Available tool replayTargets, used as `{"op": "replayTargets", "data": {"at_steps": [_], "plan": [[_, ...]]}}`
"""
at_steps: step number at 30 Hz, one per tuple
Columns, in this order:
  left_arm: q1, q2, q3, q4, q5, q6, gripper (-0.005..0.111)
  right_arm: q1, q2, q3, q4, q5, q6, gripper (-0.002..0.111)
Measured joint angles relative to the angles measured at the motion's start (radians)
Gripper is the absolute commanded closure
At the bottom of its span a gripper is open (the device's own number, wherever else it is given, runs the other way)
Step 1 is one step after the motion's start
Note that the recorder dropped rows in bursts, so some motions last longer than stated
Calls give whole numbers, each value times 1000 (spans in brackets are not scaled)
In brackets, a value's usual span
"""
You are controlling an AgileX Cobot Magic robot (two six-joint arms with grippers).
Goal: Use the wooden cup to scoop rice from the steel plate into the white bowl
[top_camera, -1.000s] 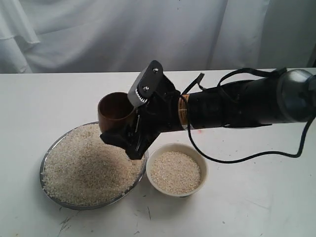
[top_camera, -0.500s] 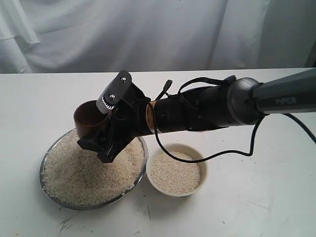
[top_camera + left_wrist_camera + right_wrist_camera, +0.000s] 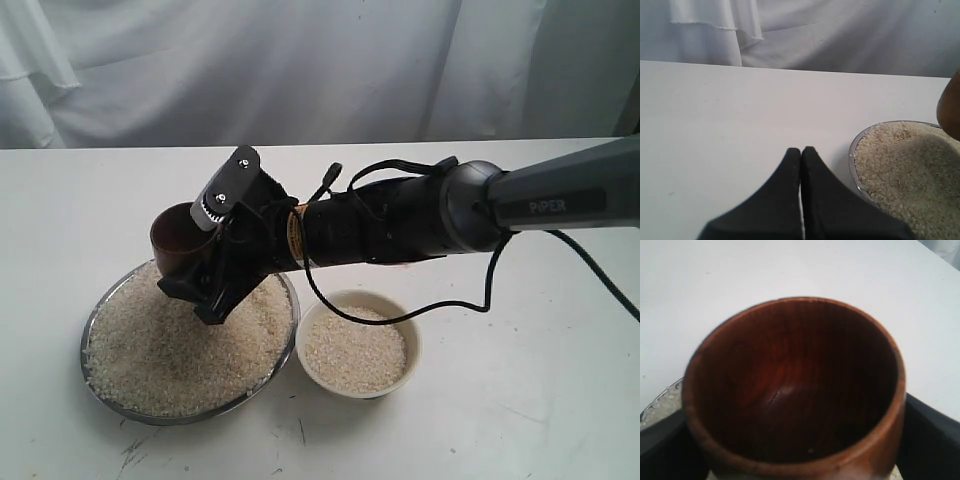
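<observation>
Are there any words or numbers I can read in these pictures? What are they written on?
"PIPER": on the grey arm tube, in the exterior view.
Yellow band label near the arm's wrist: too small and blurred to read.
No other writing shows in any view.

The wooden cup (image 3: 178,236) half covered by the right tool (image 3: 203,272) in the exterior view, steel plate (image 3: 852,152) cut off at the left wrist view's edge, tool fingers (image 3: 932,437) partly hidden behind the cup in the right wrist view.
</observation>
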Motion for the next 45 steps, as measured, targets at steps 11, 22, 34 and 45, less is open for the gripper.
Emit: {"op": "replayTargets", "data": {"at_steps": [11,22,34,45], "plan": [[0,0,0,0,0,0,107,9,19,-2,4,1,27,108],[0,0,0,0,0,0,107,23,43,-2,4,-7,47,100],[0,0,0,0,0,0,107,29,65,-2,4,-45,49,54],[0,0,0,0,0,0,107,29,65,-2,37,-5,51,43]]}}
